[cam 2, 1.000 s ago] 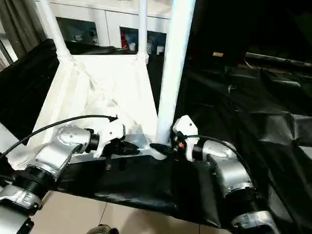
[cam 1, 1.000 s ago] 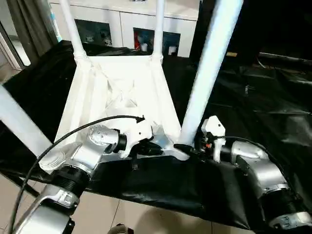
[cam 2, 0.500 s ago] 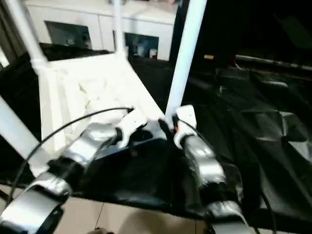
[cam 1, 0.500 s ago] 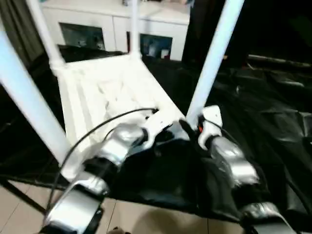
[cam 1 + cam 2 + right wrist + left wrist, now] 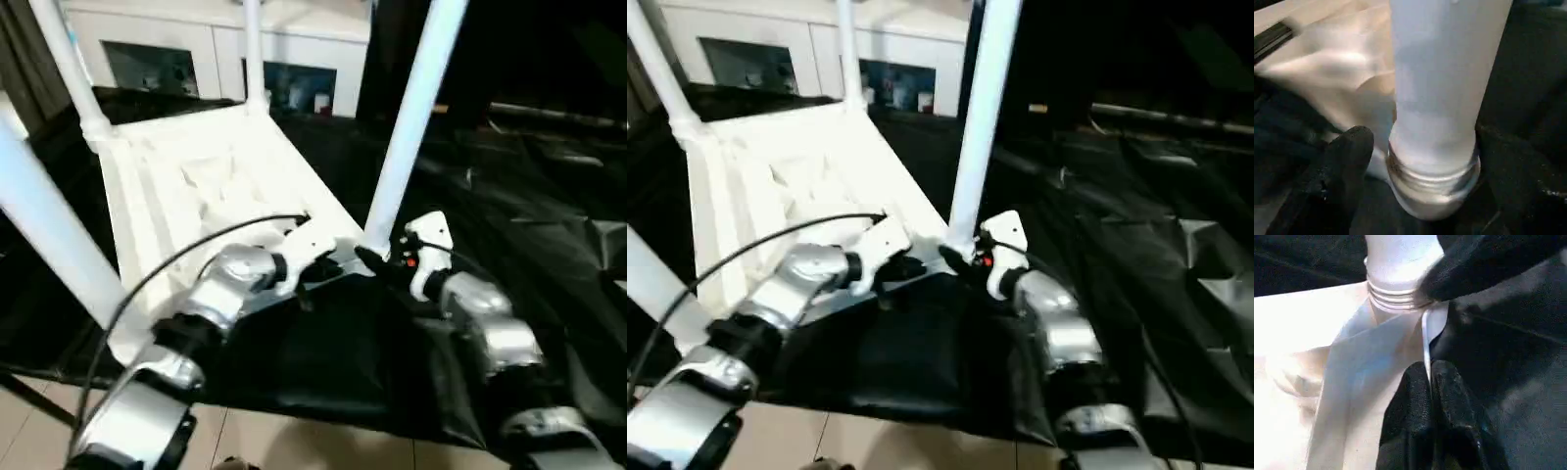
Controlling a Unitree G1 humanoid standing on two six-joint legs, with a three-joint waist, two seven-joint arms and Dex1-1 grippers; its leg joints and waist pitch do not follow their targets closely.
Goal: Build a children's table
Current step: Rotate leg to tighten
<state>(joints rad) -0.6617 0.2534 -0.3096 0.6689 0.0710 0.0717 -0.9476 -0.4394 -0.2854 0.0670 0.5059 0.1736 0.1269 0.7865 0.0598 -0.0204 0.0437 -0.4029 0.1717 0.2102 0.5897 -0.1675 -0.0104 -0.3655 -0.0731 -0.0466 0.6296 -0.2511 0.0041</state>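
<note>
Black sheeting covers the work surface, with a white cabinet across the top. At centre-left the upturned tabletop carries upright legs. Left gripper pinches the tabletop's near edge; right gripper straddles the nearest leg at its base, fingers spread beside it.

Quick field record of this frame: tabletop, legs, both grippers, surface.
tabletop: upside down, ribbed underside up
legs: four standing in corner sockets; nearest to the grippers is the near right leg
left gripper: shut on the tabletop's near edge, beside that leg's socket
right gripper: fingers either side of the leg's threaded base, gaps visible, no grip
surface: black sheet
background: white cabinet
</note>
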